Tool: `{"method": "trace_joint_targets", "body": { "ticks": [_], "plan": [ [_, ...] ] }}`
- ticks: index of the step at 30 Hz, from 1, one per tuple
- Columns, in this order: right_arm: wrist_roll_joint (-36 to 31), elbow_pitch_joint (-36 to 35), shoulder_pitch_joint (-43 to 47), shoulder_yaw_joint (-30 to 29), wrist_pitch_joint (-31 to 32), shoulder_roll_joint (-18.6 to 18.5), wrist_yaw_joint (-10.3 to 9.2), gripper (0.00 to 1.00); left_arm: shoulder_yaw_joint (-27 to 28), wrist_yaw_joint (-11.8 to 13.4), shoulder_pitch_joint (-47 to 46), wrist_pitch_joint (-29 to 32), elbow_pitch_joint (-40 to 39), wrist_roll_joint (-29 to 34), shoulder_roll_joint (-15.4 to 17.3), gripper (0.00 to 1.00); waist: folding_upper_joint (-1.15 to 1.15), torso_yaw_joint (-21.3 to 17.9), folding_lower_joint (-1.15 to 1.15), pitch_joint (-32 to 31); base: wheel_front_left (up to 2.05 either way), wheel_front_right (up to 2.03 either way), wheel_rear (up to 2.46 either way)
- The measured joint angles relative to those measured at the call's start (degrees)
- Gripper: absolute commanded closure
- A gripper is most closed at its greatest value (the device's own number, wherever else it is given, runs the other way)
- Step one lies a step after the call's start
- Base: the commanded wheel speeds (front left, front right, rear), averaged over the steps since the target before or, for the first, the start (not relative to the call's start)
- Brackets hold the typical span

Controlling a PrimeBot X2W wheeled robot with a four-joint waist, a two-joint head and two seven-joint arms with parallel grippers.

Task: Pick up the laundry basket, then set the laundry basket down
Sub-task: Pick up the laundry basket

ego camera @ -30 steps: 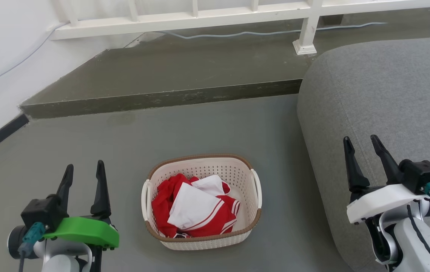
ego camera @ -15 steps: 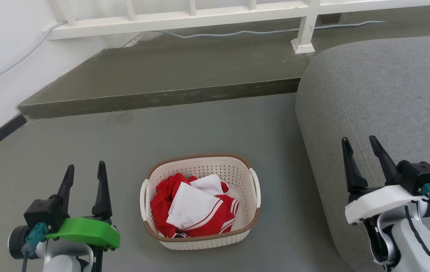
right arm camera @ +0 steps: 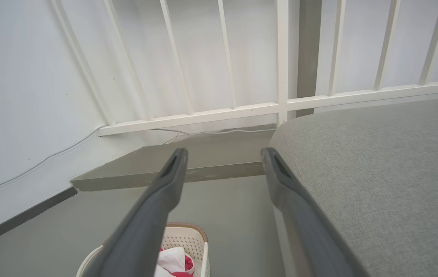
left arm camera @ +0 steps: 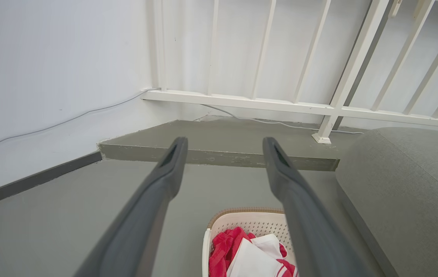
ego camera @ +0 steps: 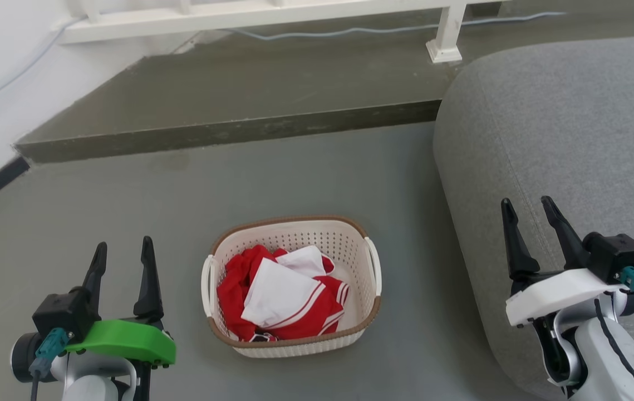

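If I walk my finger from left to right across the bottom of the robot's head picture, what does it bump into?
left gripper → laundry basket → right gripper

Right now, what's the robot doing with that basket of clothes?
The robot looks ready to pick up the laundry basket, which sits on the grey floor with red and white clothes inside. Its left gripper and right gripper hover on either side of it, jaws open, touching nothing. A grey sofa stands to the basket's right. The lift has not begun yet.
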Motion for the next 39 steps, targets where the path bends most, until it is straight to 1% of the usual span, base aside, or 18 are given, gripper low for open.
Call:
{"method": "trace_joint_targets", "body": {
  "ticks": [3,10,18,25,31,34,39],
  "plan": [
    [0.0,0.0,-0.5,0.0,0.0,0.2,0.41,0.0,0.1,-0.1,-0.1,0.0,0.0,0.2,0.0,0.0,0.0,-0.2,0.0,0.9,0.0,0.0,0.0],
    [-0.1,0.1,-2.6,0.3,0.0,1.3,0.43,0.0,0.6,-0.2,-1.4,0.0,-0.3,0.3,-0.1,0.0,0.0,-0.7,0.0,4.1,0.0,0.0,0.0],
    [-0.4,1.8,-5.3,0.8,0.0,1.5,0.48,0.0,0.9,-0.3,-3.6,0.0,-0.8,0.4,-0.1,0.0,0.0,-1.6,0.0,8.9,0.0,0.0,0.0],
    [-0.4,4.3,-9.0,1.2,0.0,2.7,0.43,0.0,0.3,-1.3,-7.3,0.0,-0.3,1.9,1.1,0.0,0.0,-2.1,0.0,14.2,0.0,0.0,0.0],
    [-1.3,6.1,-12.8,1.9,0.6,2.9,0.47,0.0,-0.1,-2.3,-10.2,-0.2,0.8,2.7,1.5,0.0,0.0,-2.3,0.0,18.4,0.0,0.0,0.0],
    [-1.4,7.1,-15.0,2.1,0.9,3.0,0.51,0.0,0.1,-2.3,-11.8,-0.2,1.9,2.7,2.1,0.0,0.0,-2.4,0.0,20.6,0.0,0.0,0.0],
    [-1.4,9.6,-18.0,3.2,1.9,3.9,1.23,0.0,0.3,-2.7,-14.1,-0.2,4.0,2.7,2.8,0.0,0.0,-2.4,0.0,24.2,0.0,0.0,0.0]
  ]
}}
